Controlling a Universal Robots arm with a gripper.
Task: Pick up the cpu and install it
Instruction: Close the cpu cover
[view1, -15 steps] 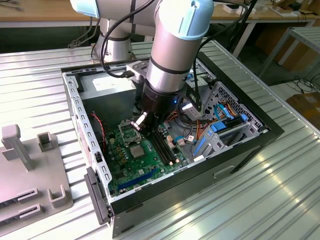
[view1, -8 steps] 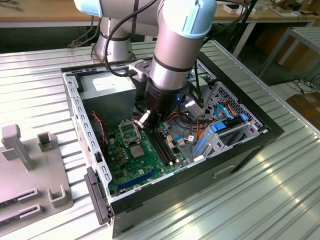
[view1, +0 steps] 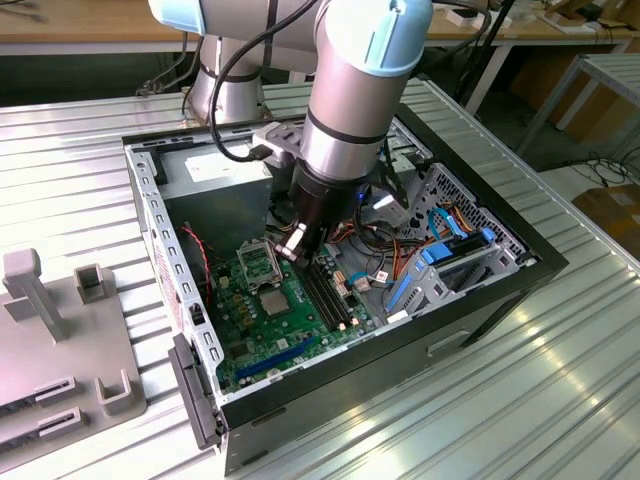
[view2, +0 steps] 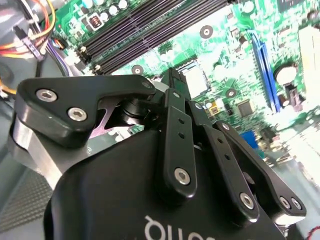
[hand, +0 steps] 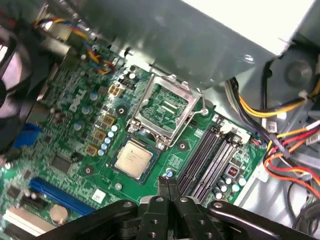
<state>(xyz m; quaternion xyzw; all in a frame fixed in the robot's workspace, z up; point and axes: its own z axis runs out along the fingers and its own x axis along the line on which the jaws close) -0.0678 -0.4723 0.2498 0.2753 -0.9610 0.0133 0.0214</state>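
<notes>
Hanging inside the open computer case, the end effector (hand: 167, 184) has its two fingertips (hand: 163, 187) pressed together with nothing between them, as the first wrist view shows. It is poised above the green circuit board (hand: 107, 177), and as far as I can judge touches nothing on it. The cpu (hand: 133, 158) is not in its grip. It lies flat on the board, metal top up, near the board's middle. The relation that counts is the offset between the two: the cpu sits just ahead of the fingertips and off to the side away from the memory slots (hand: 207, 160), so the fingertips line up with the strip of board between chip and slots, not with the chip itself. The chip is square and so has no long axis to line up with; its edges run roughly parallel to the sides of the socket (hand: 165, 107). The socket's opened load plate is the next thing beyond, a metal-framed square just past the cpu's far edge and close beside it, toward the board's far edge. Past the load plate rises the grey case wall (hand: 200, 45), with a bundle of coloured cables (hand: 285, 145) hanging off beyond the memory slots' edge of the board.
</notes>
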